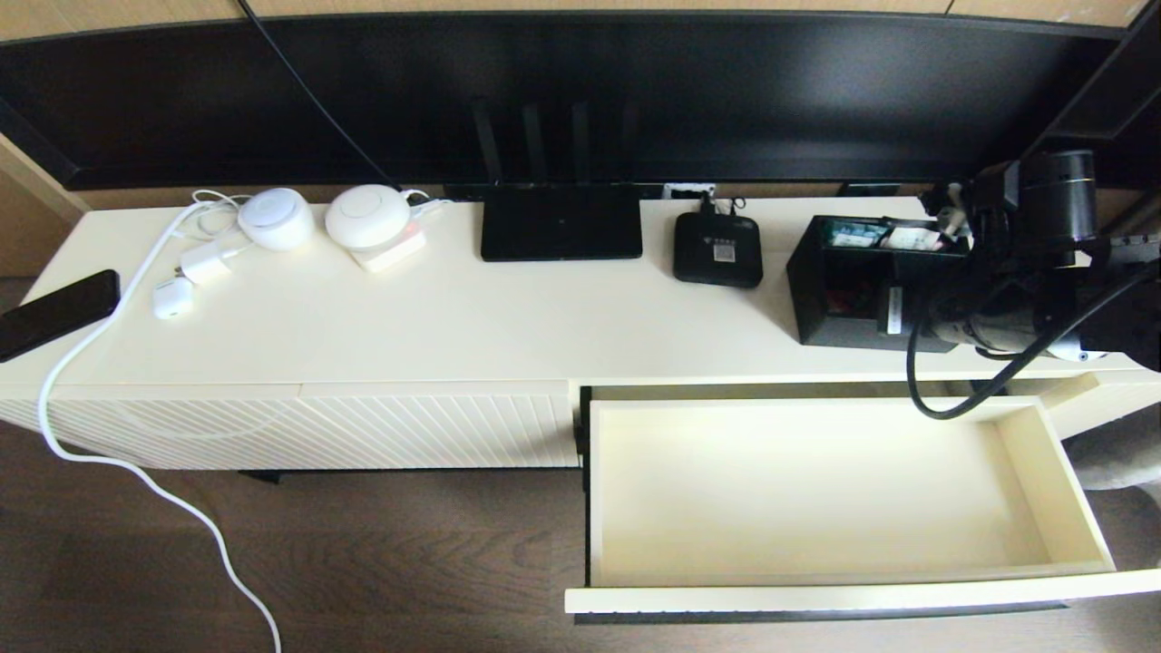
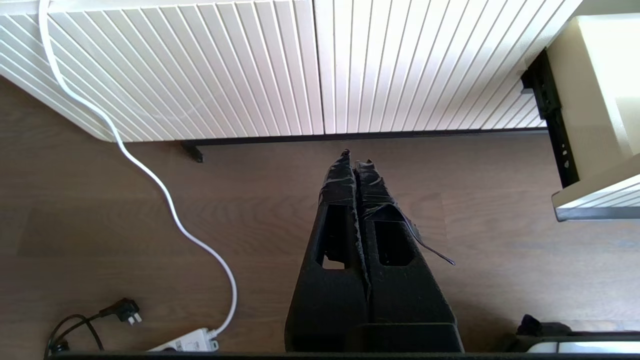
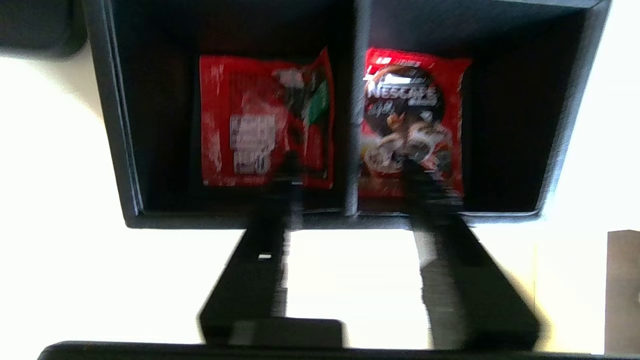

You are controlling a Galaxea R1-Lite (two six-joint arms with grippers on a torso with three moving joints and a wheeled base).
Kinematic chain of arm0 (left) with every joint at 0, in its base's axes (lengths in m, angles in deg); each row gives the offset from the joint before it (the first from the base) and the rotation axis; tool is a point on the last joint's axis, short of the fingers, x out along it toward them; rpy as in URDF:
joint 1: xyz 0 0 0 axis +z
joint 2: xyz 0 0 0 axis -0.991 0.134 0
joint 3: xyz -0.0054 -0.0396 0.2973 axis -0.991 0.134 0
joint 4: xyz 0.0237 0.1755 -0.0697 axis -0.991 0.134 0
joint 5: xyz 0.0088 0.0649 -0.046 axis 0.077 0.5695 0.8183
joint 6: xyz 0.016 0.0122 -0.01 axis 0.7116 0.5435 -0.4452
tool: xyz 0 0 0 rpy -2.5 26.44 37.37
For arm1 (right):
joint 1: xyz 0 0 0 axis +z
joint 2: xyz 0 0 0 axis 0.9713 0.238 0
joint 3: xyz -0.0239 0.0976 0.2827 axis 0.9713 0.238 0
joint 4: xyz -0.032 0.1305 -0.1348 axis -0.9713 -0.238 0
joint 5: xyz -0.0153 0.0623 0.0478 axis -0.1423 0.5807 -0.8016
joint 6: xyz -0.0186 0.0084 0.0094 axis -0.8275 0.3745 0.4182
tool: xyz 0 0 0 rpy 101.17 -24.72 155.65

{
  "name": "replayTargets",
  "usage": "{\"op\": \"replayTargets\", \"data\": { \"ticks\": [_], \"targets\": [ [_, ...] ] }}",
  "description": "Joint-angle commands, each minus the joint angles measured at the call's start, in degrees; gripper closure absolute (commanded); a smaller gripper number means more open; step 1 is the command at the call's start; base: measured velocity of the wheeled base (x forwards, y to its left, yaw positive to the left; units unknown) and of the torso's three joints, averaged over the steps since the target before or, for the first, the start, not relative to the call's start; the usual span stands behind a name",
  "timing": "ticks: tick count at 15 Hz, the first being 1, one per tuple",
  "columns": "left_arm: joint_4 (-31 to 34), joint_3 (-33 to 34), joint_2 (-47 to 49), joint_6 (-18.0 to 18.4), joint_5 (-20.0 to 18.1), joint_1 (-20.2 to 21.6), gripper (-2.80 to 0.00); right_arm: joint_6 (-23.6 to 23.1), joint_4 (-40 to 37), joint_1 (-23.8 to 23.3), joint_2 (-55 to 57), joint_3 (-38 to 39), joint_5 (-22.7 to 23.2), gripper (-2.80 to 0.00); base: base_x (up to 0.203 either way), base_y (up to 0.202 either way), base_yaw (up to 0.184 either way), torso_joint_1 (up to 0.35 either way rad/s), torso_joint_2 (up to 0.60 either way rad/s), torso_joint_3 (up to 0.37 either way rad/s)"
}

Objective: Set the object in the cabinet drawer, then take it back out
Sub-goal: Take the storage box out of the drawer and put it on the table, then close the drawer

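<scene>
Right gripper (image 3: 350,210) spread wide at the near wall of the black organizer box (image 1: 848,286), standing near the cabinet top's right front edge, long axis along that edge, directly behind the open cabinet drawer (image 1: 1061,481); left gripper (image 2: 356,162) pressed together, parked low over the floor.

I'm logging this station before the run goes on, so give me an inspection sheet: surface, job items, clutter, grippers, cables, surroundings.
Surface: cream cabinet top, partly bare.
Job items: organizer box on the top at the right end, red packets inside; cabinet drawer pulled open, nothing seen in it.
Clutter: router, set-top box, two white round devices, chargers, phone.
Grippers: right gripper at the box's near wall, jaws open; left gripper low over the floor, jaws shut.
Cables: white cable runs off the top to the floor.
Surroundings: wooden floor, dark screen behind.
</scene>
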Motion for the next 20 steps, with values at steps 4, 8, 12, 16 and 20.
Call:
{"op": "replayTargets", "data": {
  "ticks": [4, 8, 12, 16, 20],
  "targets": [
    [0.1, 0.0, 0.1, 0.0, 0.0, 0.0, 0.00, -0.9, 3.1, 0.1, -2.8, 2.1, 0.0, -2.80, 0.000, 0.000, 0.000, 0.000, 0.00, 0.000],
    [0.1, 0.0, 0.1, 0.0, 0.0, 0.0, 0.00, -6.8, 8.7, 2.2, -9.5, 8.1, -0.4, -2.80, 0.000, 0.000, 0.000, 0.000, 0.00, 0.000],
    [0.0, 0.0, 0.0, 0.0, 0.0, 0.0, 0.00, -13.6, 13.9, 2.6, -16.8, 16.9, -0.5, -2.80, 0.000, 0.000, 0.000, 0.000, 0.00, 0.000],
    [0.0, 0.0, 0.1, 0.0, 0.0, 0.0, 0.00, -24.2, 14.3, 2.7, -24.4, 28.2, 0.2, 0.00, 0.000, 0.000, 0.000, 0.000, 0.00, 0.000],
    [0.1, 0.0, 0.1, 0.0, 0.0, 0.0, 0.00, -35.8, 17.1, 7.2, -28.9, 43.6, 2.9, 0.00, 0.000, 0.000, 0.000, 0.000, 0.00, 0.000]
  ]
}}
